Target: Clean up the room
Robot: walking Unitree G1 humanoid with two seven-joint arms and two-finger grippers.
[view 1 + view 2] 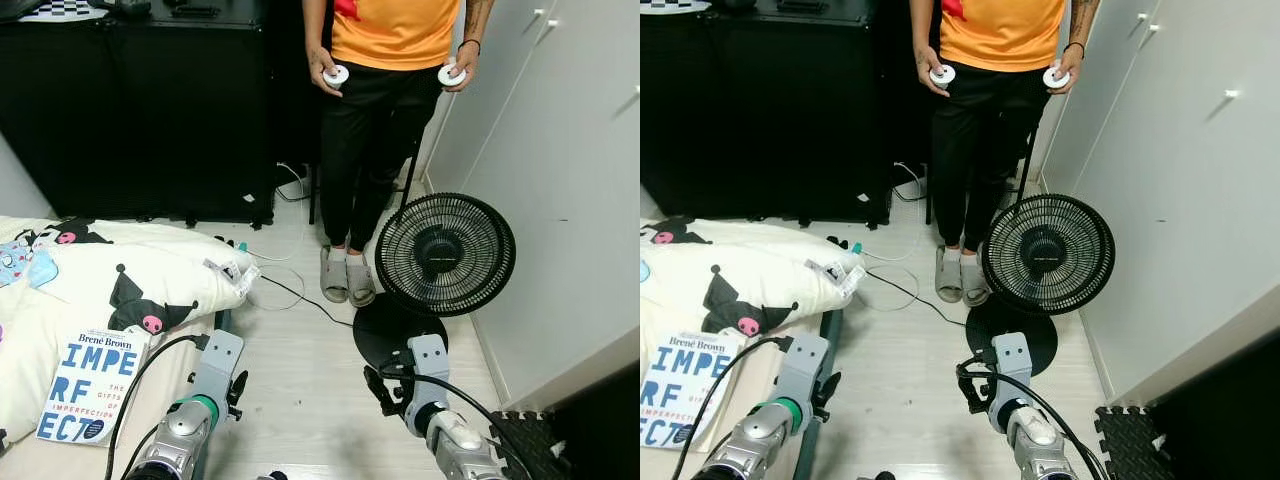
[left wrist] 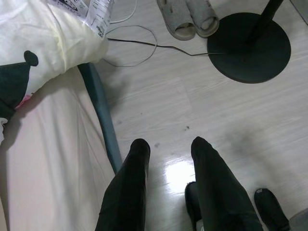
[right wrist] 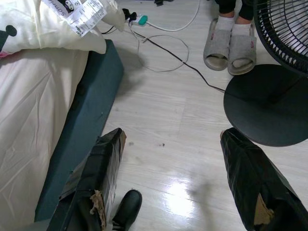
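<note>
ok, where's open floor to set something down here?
Bare floor runs between the bed edge and the fan base. Farther ahead it is crowded: a looped cable, the person's slippers and the fan.

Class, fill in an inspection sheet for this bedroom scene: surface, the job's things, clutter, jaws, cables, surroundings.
Surface: pale wood-look floor, glossy, beside a cream mattress on a dark teal base.
Job's things: white paperback book with blue lettering lying flat on the bed; cream pillow with black cartoon print at the bed's edge.
Clutter: black pedestal fan standing on its round base.
Grippers: left gripper and right gripper, jaws open, both above bare floor, holding nothing.
Cables: thin black cable looping across the floor to the fan base.
Surroundings: person in orange shirt and grey slippers, black cabinet, white wardrobe doors.
</note>
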